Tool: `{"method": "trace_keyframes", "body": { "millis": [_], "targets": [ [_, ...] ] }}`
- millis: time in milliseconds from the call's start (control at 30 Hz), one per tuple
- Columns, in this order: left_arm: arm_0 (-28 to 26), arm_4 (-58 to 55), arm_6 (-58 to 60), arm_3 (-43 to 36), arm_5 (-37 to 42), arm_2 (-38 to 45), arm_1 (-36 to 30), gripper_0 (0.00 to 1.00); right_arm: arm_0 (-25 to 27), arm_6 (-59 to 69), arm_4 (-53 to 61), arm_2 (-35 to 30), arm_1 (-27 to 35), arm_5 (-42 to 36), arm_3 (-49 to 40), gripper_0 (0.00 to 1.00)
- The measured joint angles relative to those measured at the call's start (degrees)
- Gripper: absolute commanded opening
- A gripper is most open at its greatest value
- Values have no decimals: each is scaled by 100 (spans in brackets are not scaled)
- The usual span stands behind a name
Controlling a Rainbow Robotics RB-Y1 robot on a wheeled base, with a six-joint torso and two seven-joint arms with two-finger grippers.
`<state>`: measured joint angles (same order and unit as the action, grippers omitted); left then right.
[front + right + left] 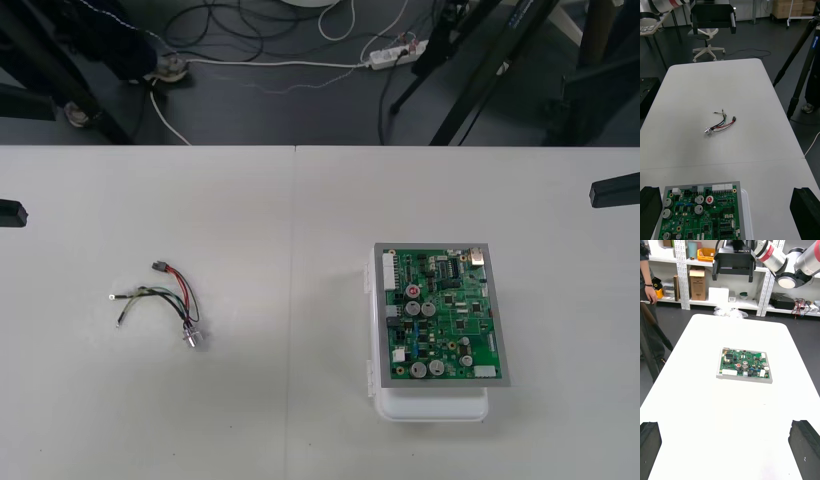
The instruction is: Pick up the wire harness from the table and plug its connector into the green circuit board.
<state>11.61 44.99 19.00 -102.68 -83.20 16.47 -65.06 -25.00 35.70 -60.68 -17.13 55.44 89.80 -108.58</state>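
The wire harness (170, 295) lies loose on the table's left half, its black plug (158, 267) toward the far side and its metal socket (192, 338) toward the near side. Over on the right half, the green circuit board (440, 315) rests on its white base (430, 405). My left gripper (10, 213) waits at the table's left edge and my right gripper (615, 190) at the right edge. Each wrist view has its own fingers (649, 435) (805, 206) far apart, open and holding nothing. The right wrist view looks past the board (700, 213) to the harness (720, 123).
A seam (293, 300) runs down the table between harness and board. Cables and tripod legs (470, 80) stand on the dark floor beyond the far edge. Bare table surrounds the harness on all sides.
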Motion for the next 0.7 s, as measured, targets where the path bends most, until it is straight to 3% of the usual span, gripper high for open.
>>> {"method": "trace_keyframes", "body": {
  "millis": [700],
  "targets": [
    [0,0,0,0,0,0,0,100,0,0,0,0,0,0,0,100]
  ]
}}
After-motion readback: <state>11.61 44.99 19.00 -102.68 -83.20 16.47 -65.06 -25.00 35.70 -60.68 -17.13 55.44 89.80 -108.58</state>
